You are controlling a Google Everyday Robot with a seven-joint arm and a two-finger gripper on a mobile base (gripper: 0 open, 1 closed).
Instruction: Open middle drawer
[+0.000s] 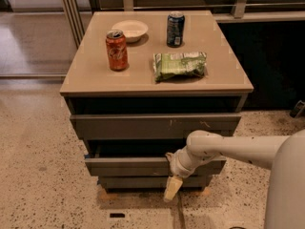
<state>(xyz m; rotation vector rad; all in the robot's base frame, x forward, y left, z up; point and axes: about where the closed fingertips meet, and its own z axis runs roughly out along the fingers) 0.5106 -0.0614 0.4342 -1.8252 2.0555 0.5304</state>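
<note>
The middle drawer is a plain dark-grey front with a small blue bit at its left end. It sits below the wider scratched front and above the narrowest front. It stands out a little, with a dark gap above it. My gripper is at the end of the white arm reaching in from the right. It is pressed against the right part of the middle drawer's front, at its top edge.
On the cabinet top stand an orange soda can, a white bowl, a dark blue can and a green chip bag. Speckled floor lies in front and to the left. A dark wall panel is at the right.
</note>
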